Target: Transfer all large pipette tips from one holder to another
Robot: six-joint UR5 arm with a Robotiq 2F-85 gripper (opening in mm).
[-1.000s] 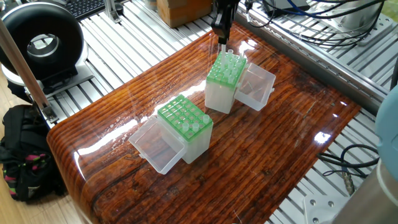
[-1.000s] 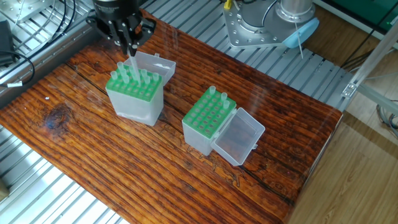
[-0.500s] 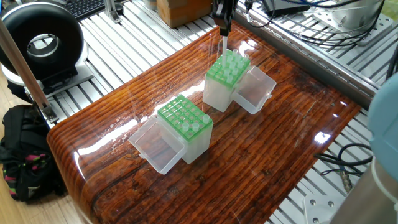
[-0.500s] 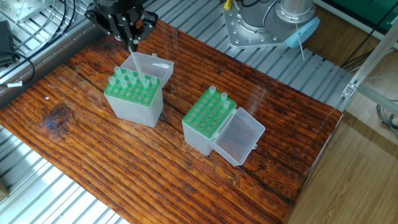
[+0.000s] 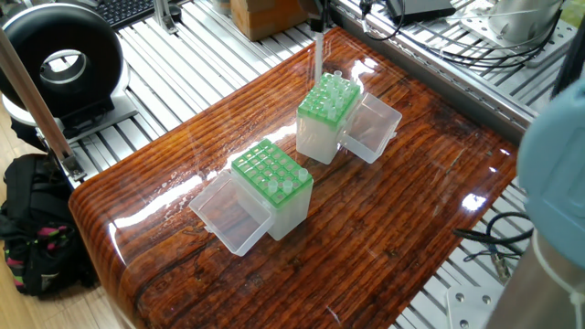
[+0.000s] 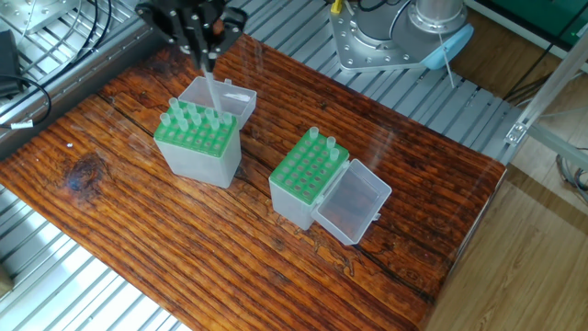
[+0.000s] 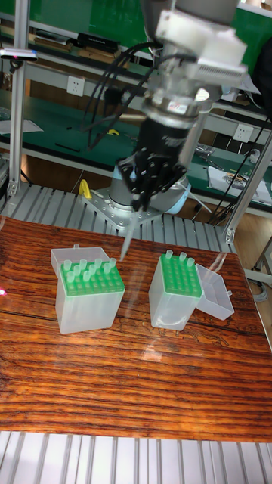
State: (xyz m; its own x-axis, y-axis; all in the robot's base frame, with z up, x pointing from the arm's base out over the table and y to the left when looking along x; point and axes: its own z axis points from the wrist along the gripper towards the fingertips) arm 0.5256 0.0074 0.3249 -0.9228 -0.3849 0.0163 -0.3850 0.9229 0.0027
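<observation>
Gripper (image 7: 137, 203) is pinched on one pipette tip (image 7: 126, 243), which hangs clear above the source rack (image 6: 195, 136), near its hinged lid (image 6: 220, 95). Source rack holds most of the large pipette tips (image 6: 191, 116), roughly eight; an exact count is hard because they overlap. Destination rack (image 6: 310, 165), beside the source rack, holds three tips (image 6: 322, 141) at one corner. Task looks early, with most transfers left. In one fixed view the gripper is cut off at the top edge.
</observation>
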